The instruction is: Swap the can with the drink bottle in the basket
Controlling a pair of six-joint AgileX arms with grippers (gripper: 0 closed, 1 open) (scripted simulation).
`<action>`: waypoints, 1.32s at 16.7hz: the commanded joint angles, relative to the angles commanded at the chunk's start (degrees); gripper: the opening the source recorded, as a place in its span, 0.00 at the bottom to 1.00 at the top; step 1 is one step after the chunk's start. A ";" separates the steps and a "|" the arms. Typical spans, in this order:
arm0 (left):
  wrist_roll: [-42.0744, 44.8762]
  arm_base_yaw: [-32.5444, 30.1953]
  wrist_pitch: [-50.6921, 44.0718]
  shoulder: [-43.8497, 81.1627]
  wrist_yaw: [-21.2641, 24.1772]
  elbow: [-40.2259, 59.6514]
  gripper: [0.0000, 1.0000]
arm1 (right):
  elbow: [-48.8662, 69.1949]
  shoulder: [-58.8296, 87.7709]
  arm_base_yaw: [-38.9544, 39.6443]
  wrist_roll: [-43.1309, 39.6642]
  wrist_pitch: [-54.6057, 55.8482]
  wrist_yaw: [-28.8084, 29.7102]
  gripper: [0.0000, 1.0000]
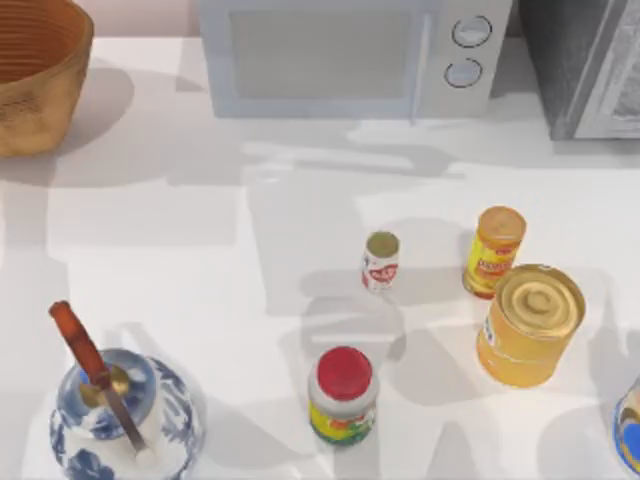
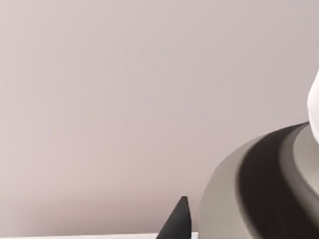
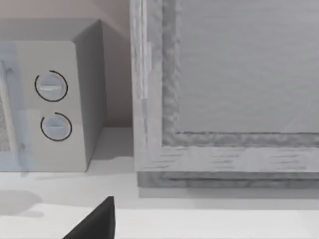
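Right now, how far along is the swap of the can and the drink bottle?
Nothing looks done yet. The drink bottle stands on the table at centre, beside the orange-yellow bottle, far from the basket at the back left corner. Nothing is in hand in these views. Both moves are left, and the can stands on the table at the right.

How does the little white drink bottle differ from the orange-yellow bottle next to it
The drink bottle is white with a red label; the orange-yellow bottle is orange-yellow all over, label included. The drink bottle is clearly shorter and slimmer than the orange-yellow bottle. The drink bottle has a dull olive-gold cap; the orange-yellow bottle's top is orange. Both stand upright on the table, apart from each other, in front of the microwave.
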 joint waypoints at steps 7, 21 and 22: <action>1.44 2.07 -2.28 -0.09 -0.33 2.53 0.00 | 0.00 0.00 0.00 0.00 0.00 0.00 1.00; 0.95 0.90 5.57 10.10 -1.38 4.68 0.00 | 0.00 0.00 0.00 0.00 0.00 0.00 1.00; 0.95 0.90 5.57 10.10 -1.38 4.68 0.08 | 0.00 0.00 0.00 0.00 0.00 0.00 1.00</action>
